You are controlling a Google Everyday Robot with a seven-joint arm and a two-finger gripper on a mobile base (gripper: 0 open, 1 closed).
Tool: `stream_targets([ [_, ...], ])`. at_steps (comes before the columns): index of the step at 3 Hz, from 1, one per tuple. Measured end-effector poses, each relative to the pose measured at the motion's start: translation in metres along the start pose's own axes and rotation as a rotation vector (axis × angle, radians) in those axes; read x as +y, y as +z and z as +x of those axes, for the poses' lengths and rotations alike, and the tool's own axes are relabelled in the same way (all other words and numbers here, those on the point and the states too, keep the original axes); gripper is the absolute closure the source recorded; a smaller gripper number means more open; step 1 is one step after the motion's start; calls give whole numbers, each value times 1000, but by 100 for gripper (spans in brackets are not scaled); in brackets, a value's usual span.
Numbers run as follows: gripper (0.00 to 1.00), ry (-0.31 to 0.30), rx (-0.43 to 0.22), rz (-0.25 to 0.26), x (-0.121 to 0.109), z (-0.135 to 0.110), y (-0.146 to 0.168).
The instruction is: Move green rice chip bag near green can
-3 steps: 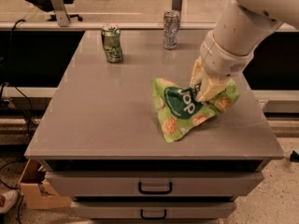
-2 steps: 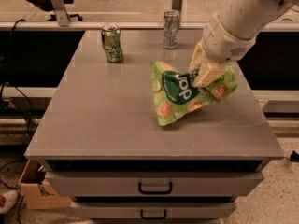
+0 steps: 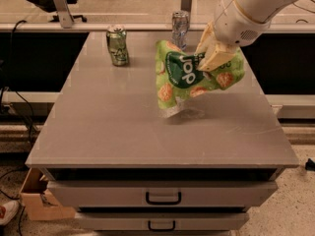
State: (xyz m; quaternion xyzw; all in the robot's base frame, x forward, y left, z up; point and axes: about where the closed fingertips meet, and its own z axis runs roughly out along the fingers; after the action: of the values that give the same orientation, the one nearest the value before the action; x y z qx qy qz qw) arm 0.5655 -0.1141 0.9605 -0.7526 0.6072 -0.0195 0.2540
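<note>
The green rice chip bag (image 3: 189, 77) is a crinkled light-green bag with a dark green round logo and pictures of orange-tan chips. It hangs in the air above the middle-right of the grey table (image 3: 113, 127), lifted off its top. My gripper (image 3: 212, 57) is shut on the bag's upper right part, with the cream-coloured fingers (image 3: 217, 58) pinching it. The green can (image 3: 118, 45), dented and silver-topped, stands upright at the table's back left, well to the left of the bag.
A silver-grey can (image 3: 180, 28) stands at the table's back edge, just behind the bag. The table has two drawers (image 3: 162, 196) in front. A cardboard box (image 3: 37, 200) sits on the floor at the left.
My gripper has lifted the bag off the table and carried it up and back, towards the cans. The cans have not moved.
</note>
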Motion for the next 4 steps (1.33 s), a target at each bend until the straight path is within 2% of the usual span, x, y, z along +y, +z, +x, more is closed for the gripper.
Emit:
stream_targets([
  [1,100,24,0,-18,-3,0,6],
  [3,100,169,-18,-41,-51,3,29],
  [4,100,257,-48,-67,-72,0,49],
])
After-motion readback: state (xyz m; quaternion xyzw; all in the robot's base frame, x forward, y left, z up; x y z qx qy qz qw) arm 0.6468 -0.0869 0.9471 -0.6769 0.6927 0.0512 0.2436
